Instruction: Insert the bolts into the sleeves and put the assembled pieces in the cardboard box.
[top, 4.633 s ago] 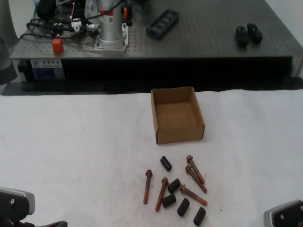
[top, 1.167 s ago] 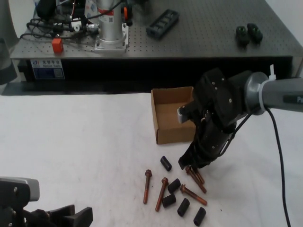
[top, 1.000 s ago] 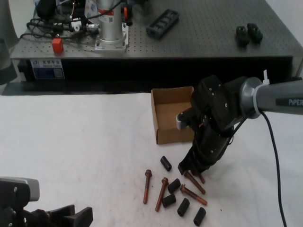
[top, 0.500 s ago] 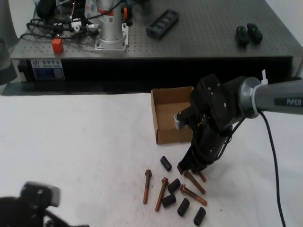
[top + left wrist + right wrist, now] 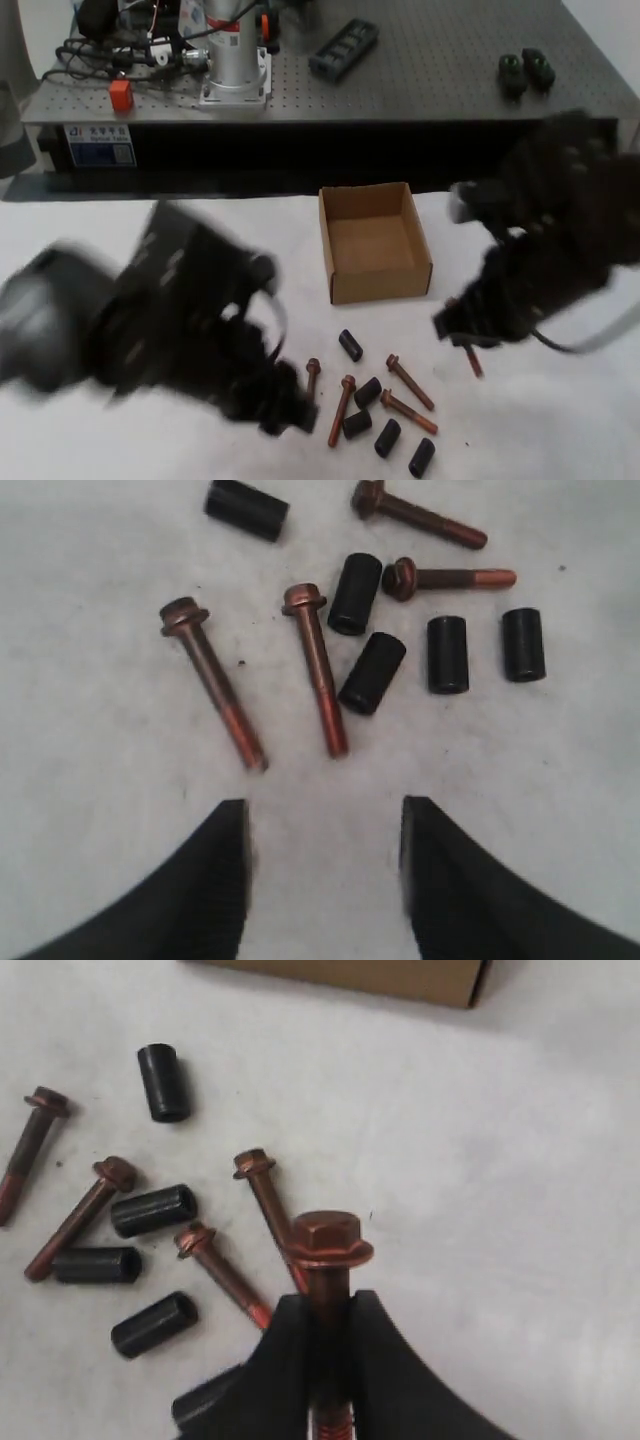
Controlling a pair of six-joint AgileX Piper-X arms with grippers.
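Nearest: left tool [image 5: 322, 815], released, fingers spread apart, above the white counter [image 5: 560, 420] at the near-left edge of the parts cluster.

In the cluster: four loose copper bolts [image 5: 318, 668] and five black sleeves [image 5: 372, 672], all lying flat, no bolt inside a sleeve.

Right of the cluster: right tool [image 5: 330, 1312], clenched on one further copper bolt [image 5: 330, 1245], shank pinched between both fingers, flanged hex head protruding beyond the fingertips.

Beyond the cluster: cardboard box [image 5: 375, 283], upright, top open, standing apart from the parts.

Farthest: perforated metal table [image 5: 450, 70].
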